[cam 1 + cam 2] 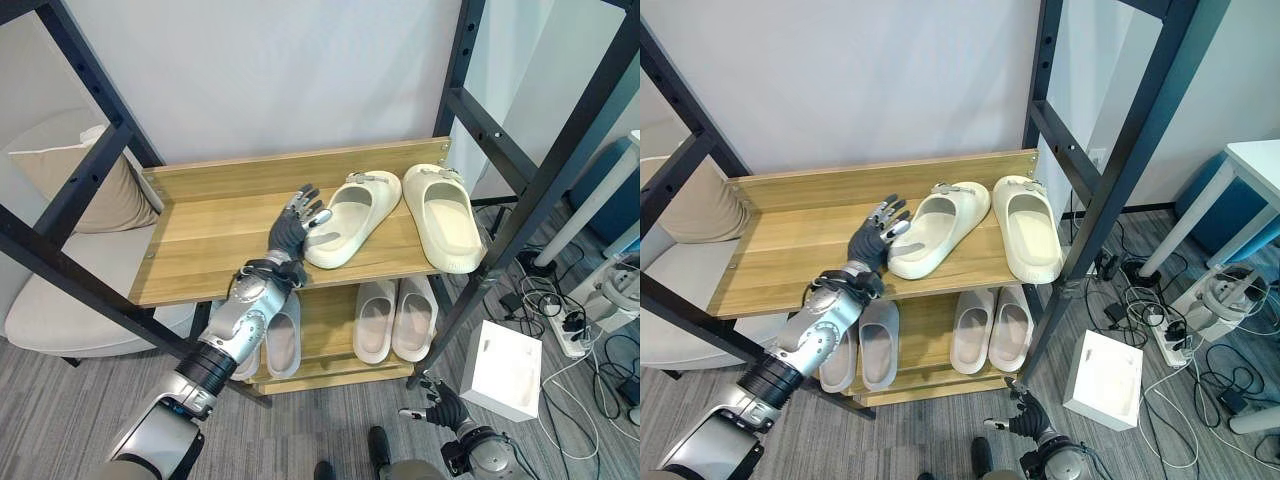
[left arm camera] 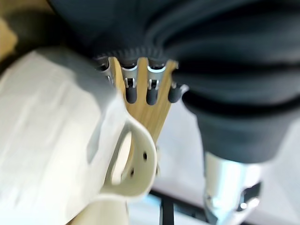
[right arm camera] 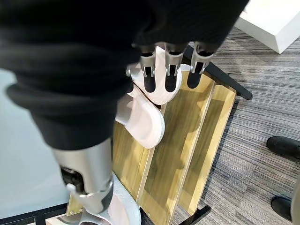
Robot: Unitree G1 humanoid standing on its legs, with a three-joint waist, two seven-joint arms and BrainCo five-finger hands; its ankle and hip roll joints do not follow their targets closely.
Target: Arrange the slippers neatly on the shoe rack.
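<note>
Two cream slippers lie on the upper wooden shelf [image 1: 200,235]. The right slipper [image 1: 443,215] points straight back; the left slipper [image 1: 352,218] is turned at an angle with its toe towards the other. My left hand [image 1: 295,228] moves open just above the shelf, its straight fingers against the angled slipper's left side; the wrist view shows its fingertips [image 2: 140,91] over the wood beside that slipper [image 2: 56,140]. On the lower shelf stand a pale pink pair [image 1: 395,318] and a grey pair [image 1: 283,340], the grey partly behind my left arm. My right hand [image 1: 440,405] hangs open near the floor.
Black metal posts [image 1: 520,215] frame the rack on both sides. A white box [image 1: 505,370] sits on the floor to the right, with cables and a power strip [image 1: 570,335] beyond it. A cushioned seat [image 1: 70,300] stands to the left.
</note>
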